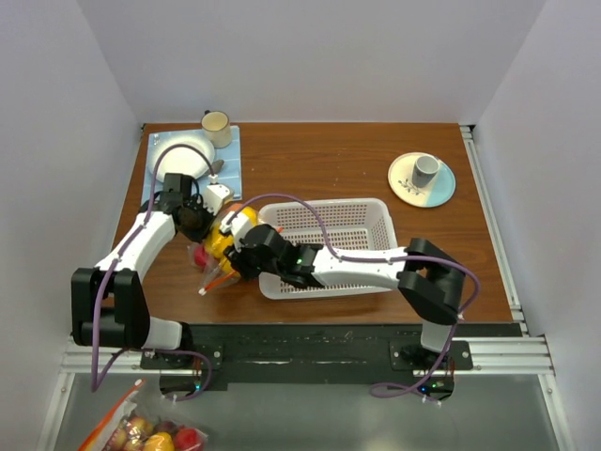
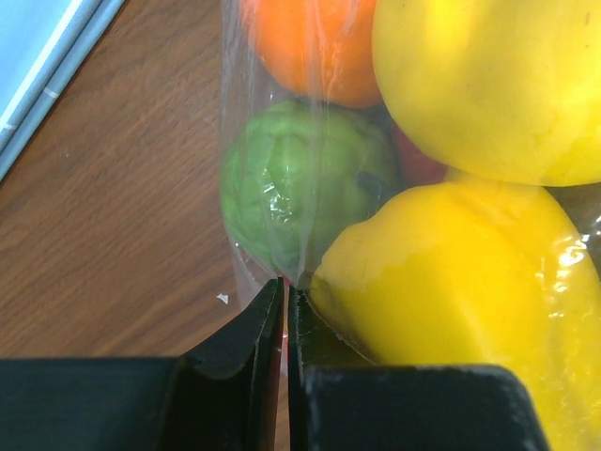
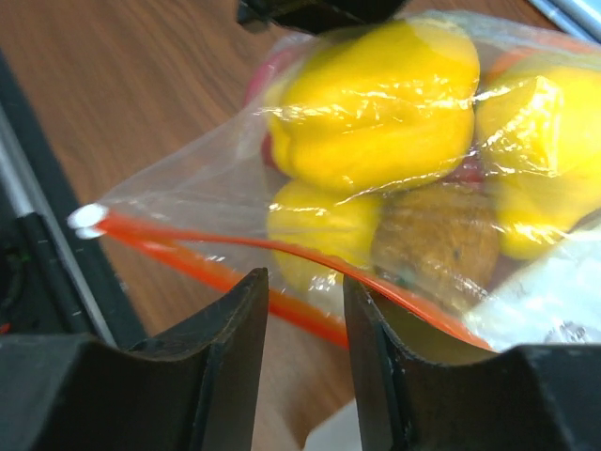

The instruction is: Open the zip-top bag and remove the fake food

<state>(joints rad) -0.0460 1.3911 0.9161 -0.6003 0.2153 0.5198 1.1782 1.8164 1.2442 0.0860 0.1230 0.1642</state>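
On the wooden worktop (image 1: 357, 160) we see the white basket (image 1: 376, 209). Just left of it lies the zip-top bag (image 1: 218, 256), with its fake food (image 1: 235, 230) inside: yellow, orange and green pieces. Our left fingers (image 2: 254, 338) are pinched together on the bag's clear film. Our right fingers (image 3: 230, 329) stand parted, with the orange zip strip (image 3: 305, 315) crossing their gap.

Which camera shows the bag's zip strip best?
Right wrist: the orange zip strip runs across, close above its fingers. Top view shows only a small sliver; left wrist shows just the bag and fruit.
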